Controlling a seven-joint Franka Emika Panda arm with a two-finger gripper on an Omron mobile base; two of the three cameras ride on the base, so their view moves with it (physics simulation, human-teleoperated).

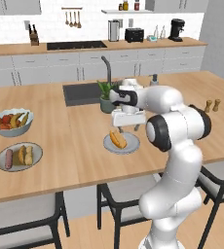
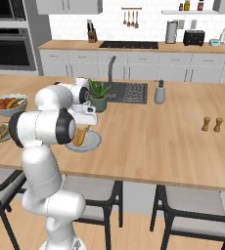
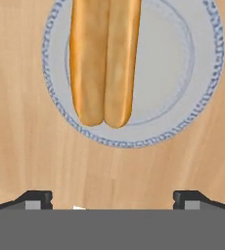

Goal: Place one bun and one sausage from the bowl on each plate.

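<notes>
A golden split bun [image 3: 104,63] lies on a pale round plate [image 3: 202,97] in the middle of the counter, also seen as the bun [image 1: 117,139] on the plate [image 1: 132,146]. My gripper [image 3: 113,200] hangs just above it, open and apart from the bun, with nothing between its fingers; from the left base it is the gripper [image 1: 126,126]. At the far left a second pale plate [image 1: 36,148] carries a reddish sausage [image 1: 8,159] and a bun [image 1: 25,155]. The bowl is in view.
A pale fruit bowl [image 1: 10,121] sits behind the left plate. A potted plant [image 1: 105,99], the sink [image 1: 82,92] and a tap stand just beyond the gripper. Two small shakers [image 1: 212,105] are at the right. Stools line the counter's near edge.
</notes>
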